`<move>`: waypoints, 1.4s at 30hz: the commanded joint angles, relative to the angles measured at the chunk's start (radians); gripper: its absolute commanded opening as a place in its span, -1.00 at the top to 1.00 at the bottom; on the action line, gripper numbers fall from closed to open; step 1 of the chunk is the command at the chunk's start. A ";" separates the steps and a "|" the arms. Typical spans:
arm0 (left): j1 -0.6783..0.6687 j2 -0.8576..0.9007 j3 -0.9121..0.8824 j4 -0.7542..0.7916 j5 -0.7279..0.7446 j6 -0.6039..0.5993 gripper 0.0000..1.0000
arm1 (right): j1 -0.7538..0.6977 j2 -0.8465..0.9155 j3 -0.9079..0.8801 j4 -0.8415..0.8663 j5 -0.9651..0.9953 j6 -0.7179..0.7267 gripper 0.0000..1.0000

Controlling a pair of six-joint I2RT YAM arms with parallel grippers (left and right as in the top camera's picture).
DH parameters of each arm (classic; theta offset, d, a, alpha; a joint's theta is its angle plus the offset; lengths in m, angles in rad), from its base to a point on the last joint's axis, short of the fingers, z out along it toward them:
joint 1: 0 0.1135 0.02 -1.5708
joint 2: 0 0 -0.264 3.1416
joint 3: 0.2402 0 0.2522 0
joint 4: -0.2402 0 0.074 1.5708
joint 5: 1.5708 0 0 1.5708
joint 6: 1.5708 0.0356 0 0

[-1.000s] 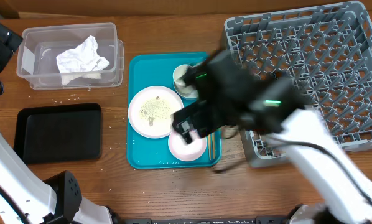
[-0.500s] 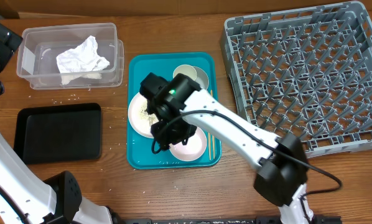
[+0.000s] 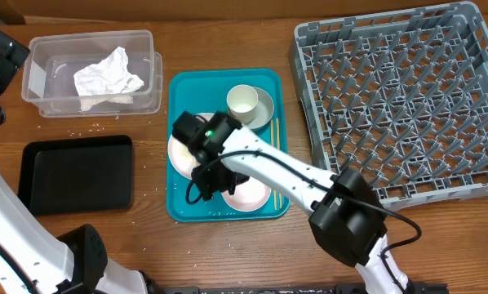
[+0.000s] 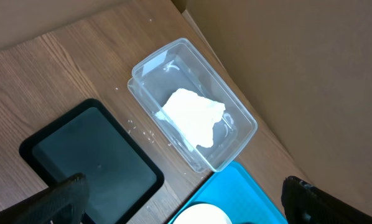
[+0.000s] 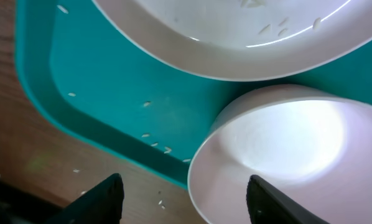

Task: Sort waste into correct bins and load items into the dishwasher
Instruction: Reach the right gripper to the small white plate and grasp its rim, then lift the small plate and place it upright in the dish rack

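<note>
Near end of teal tray (image 3: 179, 208): small plate (image 3: 250, 196), right claw (image 5: 186, 208) spread astride its rim, pinching nothing. Just beyond: large plate (image 5: 173, 25) with rice scraps (image 5: 265, 28), loose grains on tray floor beside it. Far end of tray: cup (image 3: 242, 100) upright in grey bowl (image 3: 266, 104). Left of tray: black tray (image 3: 77, 171). Far-left: clear tub (image 3: 40, 47) holding crumpled napkin (image 3: 107, 75). Right of tray: dish rack (image 3: 407, 98). Left claw (image 4: 186, 211) spread wide, high above area left of tray, gripping nothing.

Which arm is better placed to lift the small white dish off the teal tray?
Right. The right gripper hangs open over the small dish, straddling its rim; the left gripper is by the clear tub, away from the tray.
</note>
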 commanded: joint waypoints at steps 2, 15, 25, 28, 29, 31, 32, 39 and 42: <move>-0.002 -0.021 0.000 0.001 -0.010 -0.006 -1.00 | 0.008 -0.010 -0.080 0.047 0.076 0.063 -0.26; -0.002 -0.021 0.000 0.001 -0.010 -0.006 -1.00 | 0.065 -0.010 -0.116 0.099 0.075 0.082 0.09; -0.002 -0.021 0.000 0.001 -0.010 -0.006 -1.00 | 0.119 -0.010 -0.159 0.135 0.154 0.091 0.17; -0.002 -0.021 0.000 0.001 -0.010 -0.006 -1.00 | 0.119 -0.010 -0.158 0.134 0.155 0.101 0.37; -0.002 -0.021 0.000 0.001 -0.010 -0.006 -1.00 | 0.118 -0.010 -0.156 0.131 0.155 0.100 0.46; -0.002 -0.021 0.000 0.001 -0.010 -0.006 -1.00 | 0.113 -0.010 -0.149 0.123 0.155 0.100 0.64; -0.002 -0.021 0.000 0.001 -0.010 -0.006 -1.00 | 0.111 -0.010 -0.141 0.113 0.155 0.100 0.73; -0.002 -0.021 0.000 0.001 -0.010 -0.006 -1.00 | 0.086 -0.011 0.047 -0.071 0.154 0.100 0.93; -0.002 -0.021 0.000 0.001 -0.010 -0.006 -1.00 | 0.054 -0.012 0.196 -0.186 0.162 0.094 0.93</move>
